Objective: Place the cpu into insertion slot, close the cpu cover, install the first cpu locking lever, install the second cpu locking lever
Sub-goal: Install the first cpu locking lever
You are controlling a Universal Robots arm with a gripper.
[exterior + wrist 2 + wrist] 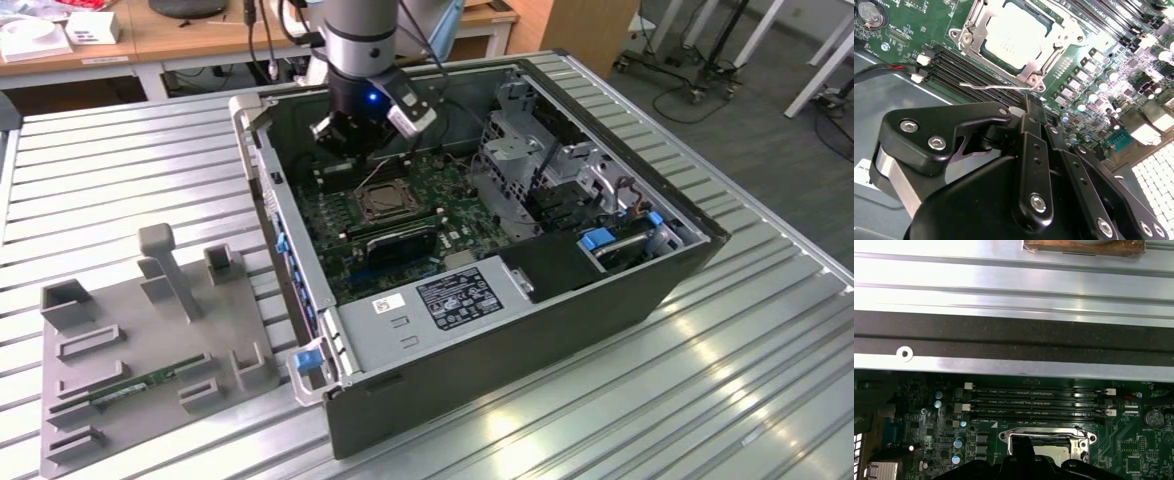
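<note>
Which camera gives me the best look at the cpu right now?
The second wrist view: the cpu lies unobstructed inside its metal frame, its pale face clear. In the first wrist view the cpu is half hidden behind the end effector. In the exterior view the cpu is a small patch inside the case.

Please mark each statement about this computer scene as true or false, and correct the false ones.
1. The chip sits in the socket. True.
2. The metal cover frame stands upright, open. False: it lies flat around the chip.
3. The gripper hangs inside the computer case. True.
4. The memory stick is plugged into the green board. False: it lies on the grey holder outside the case.
5. The thin lever lies beside the socket. True.
</note>
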